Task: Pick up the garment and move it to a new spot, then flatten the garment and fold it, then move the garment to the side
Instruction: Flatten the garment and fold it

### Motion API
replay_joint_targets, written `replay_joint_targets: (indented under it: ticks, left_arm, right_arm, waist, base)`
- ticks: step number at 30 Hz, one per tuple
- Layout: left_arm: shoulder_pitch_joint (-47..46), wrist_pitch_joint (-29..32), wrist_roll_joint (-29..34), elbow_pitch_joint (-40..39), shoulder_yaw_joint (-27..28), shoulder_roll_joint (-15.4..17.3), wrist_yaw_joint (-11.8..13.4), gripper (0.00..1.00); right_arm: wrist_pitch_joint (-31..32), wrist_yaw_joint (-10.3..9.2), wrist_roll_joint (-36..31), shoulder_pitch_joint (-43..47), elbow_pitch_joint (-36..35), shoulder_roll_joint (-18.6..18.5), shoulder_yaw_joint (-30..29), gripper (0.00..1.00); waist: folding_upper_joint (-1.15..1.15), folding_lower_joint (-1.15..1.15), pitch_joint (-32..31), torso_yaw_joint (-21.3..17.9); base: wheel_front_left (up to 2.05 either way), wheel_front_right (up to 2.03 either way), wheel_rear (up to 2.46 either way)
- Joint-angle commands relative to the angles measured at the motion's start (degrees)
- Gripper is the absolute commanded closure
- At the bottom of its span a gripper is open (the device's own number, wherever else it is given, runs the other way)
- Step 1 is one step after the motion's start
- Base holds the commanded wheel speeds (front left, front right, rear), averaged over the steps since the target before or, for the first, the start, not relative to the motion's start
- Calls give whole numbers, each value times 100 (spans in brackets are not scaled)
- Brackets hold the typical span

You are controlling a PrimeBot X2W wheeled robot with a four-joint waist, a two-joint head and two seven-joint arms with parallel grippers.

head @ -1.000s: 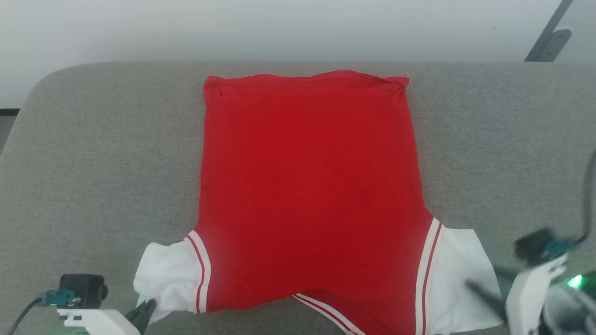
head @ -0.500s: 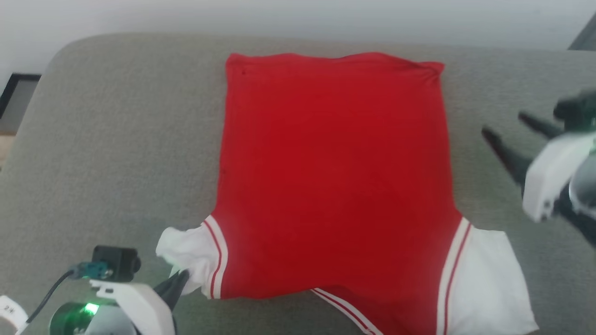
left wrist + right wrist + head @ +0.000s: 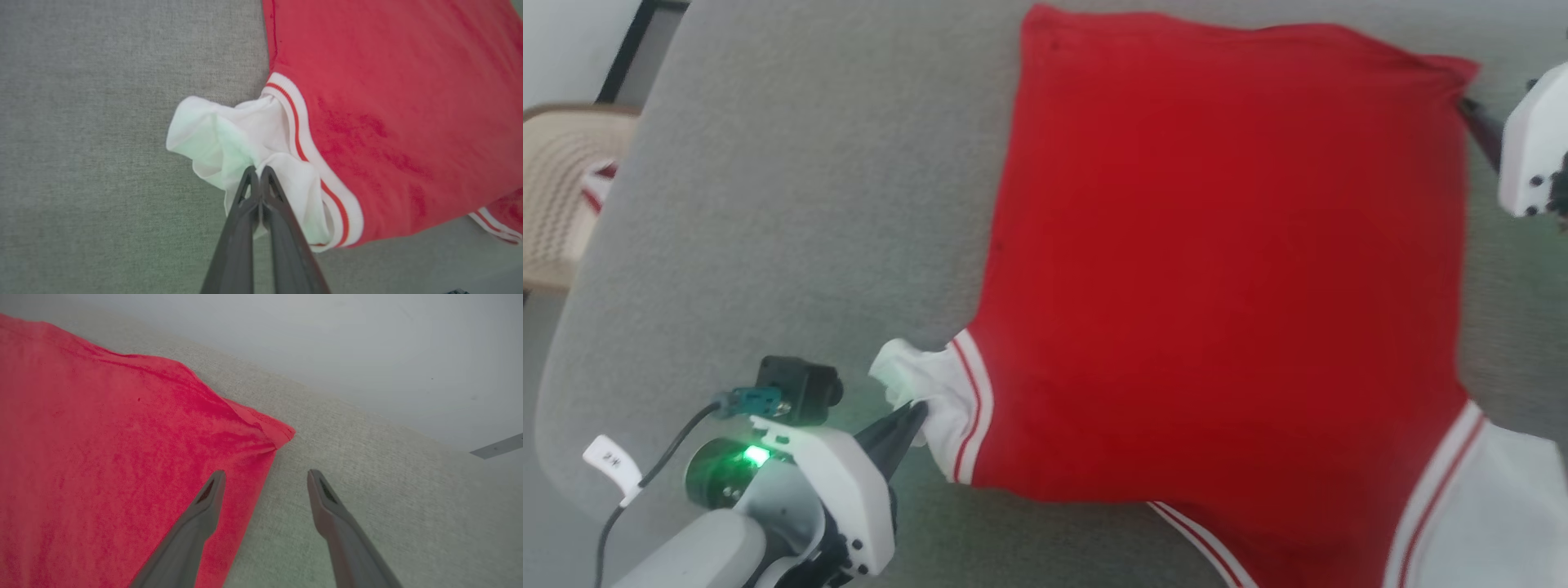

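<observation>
Head view: a grey woven-fabric cushion (image 3: pixel 768 204) w/ rounded corners served as the work surface. At the far left were pale wall and a dark frame strip (image 3: pixel 645 33). Left of the cushion stood a tan lattice plastic piece (image 3: pixel 560 188), chair or basket, couldn't tell, w/ a red-and-white scrap (image 3: pixel 598 184) on it. A bright red soft shirt (image 3: pixel 1217 269) w/ striped trim lay spread on the cushion. The left gripper (image 3: pixel 907 420) was clenched on its near-left white sleeve (image 3: pixel 915 380). The right gripper (image 3: pixel 1474 122) sat at the shirt's far-right corner.

Left wrist view: the sleeve was bunched at the pinched tips.

Right wrist view: fingers (image 3: pixel 196 522) were spread, grasping nothing, one over the red hem, one over bare cushion.
</observation>
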Motion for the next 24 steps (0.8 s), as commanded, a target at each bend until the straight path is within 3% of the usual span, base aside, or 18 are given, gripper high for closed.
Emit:
replay_joint_targets:
  ticks: [1,10,11,12,13,18,24]
  left_arm:
    - [-142,14,90,64,-38,-73,-66,100]
    - [-439,-84,131,463,-184,-424,-334,100]
    - [-452,-103,124,502,-188,-448,-356,100]
    - [-464,-121,117,536,-193,-465,-368,100]
    - [-474,-118,108,575,-194,-478,-390,100]
    - [-421,-186,34,728,-148,-464,-420,100]
    - [-274,-267,7,795,-64,-352,-346,100]
  right_arm:
    - [65,-10,45,-188,314,19,13,0]
    - [749,-8,206,-742,2046,264,191,0]
    - [936,-5,218,-741,2197,314,259,31]
    - [1092,-4,248,-718,2302,353,331,85]
    - [1222,-4,278,-702,2377,370,388,100]
    - [1315,-6,409,-748,2278,228,655,100]
    - [956,-6,758,-636,1516,106,1127,100]
  waist:
    - [0,0,273,297]
    - [0,0,540,649]
    - [0,0,540,662]
    - [0,0,539,670]
    - [0,0,533,675]
    - [0,0,433,584]
    - [0,0,132,307]
  base:
    - [0,0,0]
    - [0,0,0]
    - [0,0,0]
    - [0,0,0]
    - [0,0,0]
    - [0,0,0]
    - [0,0,0]
